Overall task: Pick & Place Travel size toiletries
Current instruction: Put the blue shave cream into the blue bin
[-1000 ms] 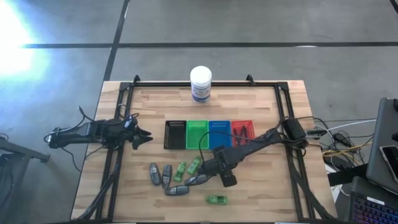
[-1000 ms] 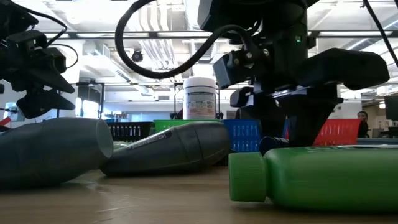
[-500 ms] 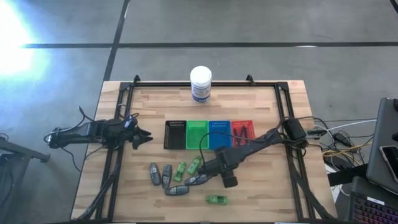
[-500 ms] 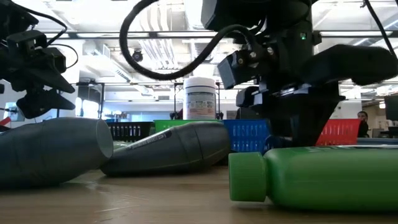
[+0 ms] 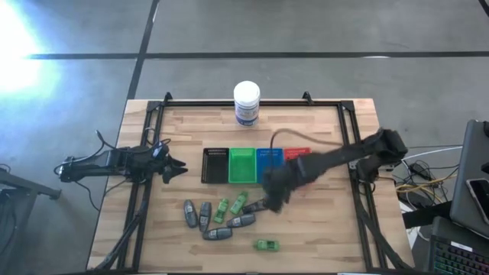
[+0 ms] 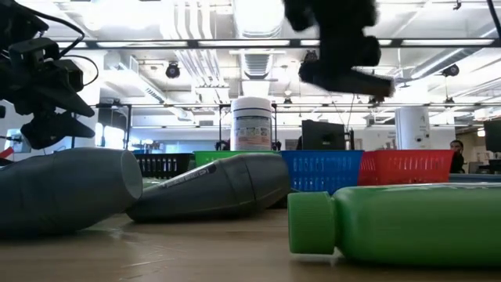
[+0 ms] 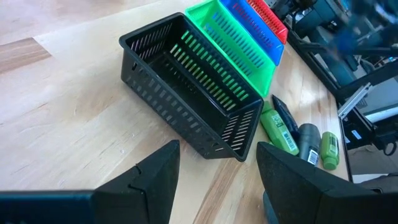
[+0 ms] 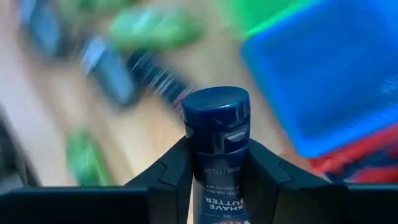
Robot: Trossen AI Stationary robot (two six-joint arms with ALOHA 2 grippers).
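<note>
Dark-blue tube [image 8: 216, 155] in right hand [image 8: 214, 180], wrist view only.

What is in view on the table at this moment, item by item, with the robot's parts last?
Jar: one, white with a blue label, far edge of the table.
Bins: four in a row, black, green, blue, red, mid-table.
Grey tubes: about five, in the near cluster.
Green bottles: three, two in the cluster, one apart nearer the front edge.
Dark blue tube: one, held in the right hand.
Left hand: open, waiting beside the black bin.
Right hand: shut on the dark blue tube, near the blue bin.
</note>
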